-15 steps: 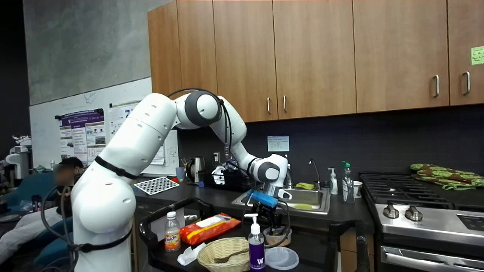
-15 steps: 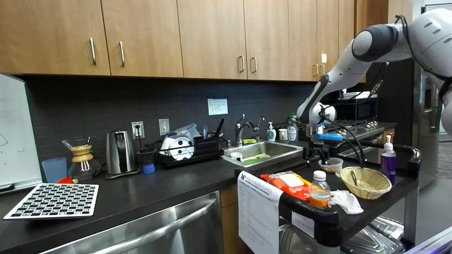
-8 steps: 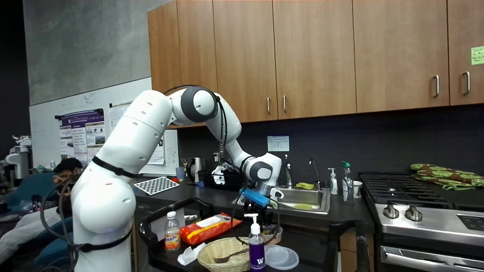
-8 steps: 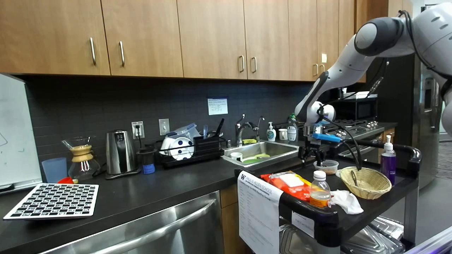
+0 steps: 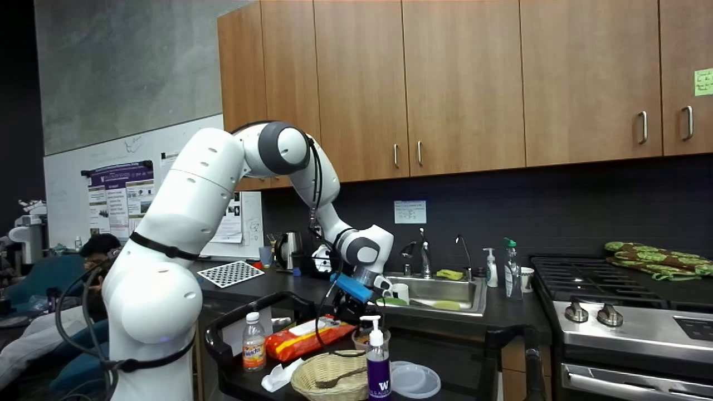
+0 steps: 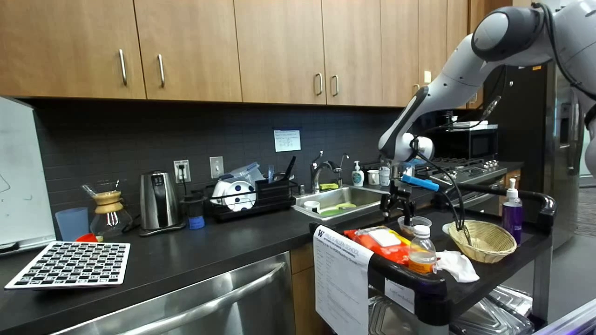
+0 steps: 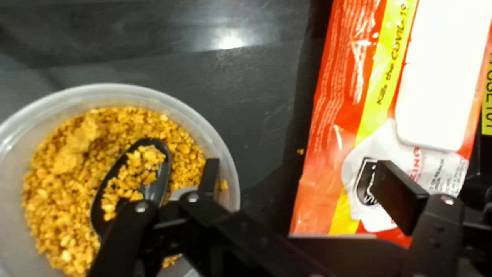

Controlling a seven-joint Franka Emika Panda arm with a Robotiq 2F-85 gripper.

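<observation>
My gripper point(image 7: 295, 167) stands open over the black cart top, with nothing gripped between its fingers. A clear round tub point(image 7: 115, 91) of orange-brown crumbs is at the left of the wrist view. One finger point(image 7: 209, 173) reaches just inside its rim; contact with the wall cannot be made out. A black spoon point(image 7: 155, 188) lies in the crumbs, partly loaded, its handle hidden behind the gripper. The opposite finger point(image 7: 401, 192) hangs over a red wipes pack point(image 7: 346, 107) with a white lid. In both exterior views the tub point(image 5: 362, 341) sits beneath the gripper point(image 6: 397, 216), beside the pack point(image 6: 382, 242).
A small bottle point(image 5: 254, 342), a crumpled tissue point(image 5: 280, 375), a wicker basket point(image 6: 489, 256) with a fork, a pump bottle point(image 5: 379, 362) and a clear lid point(image 5: 418, 381) share the cart. Cables point(image 6: 458, 186) droop to the basket. Behind is a sink point(image 5: 478, 295).
In both exterior views the arm and gripper have shifted toward the wipes pack. The tub has slid along with them and is now close to the pack. The jaws have stayed open.
</observation>
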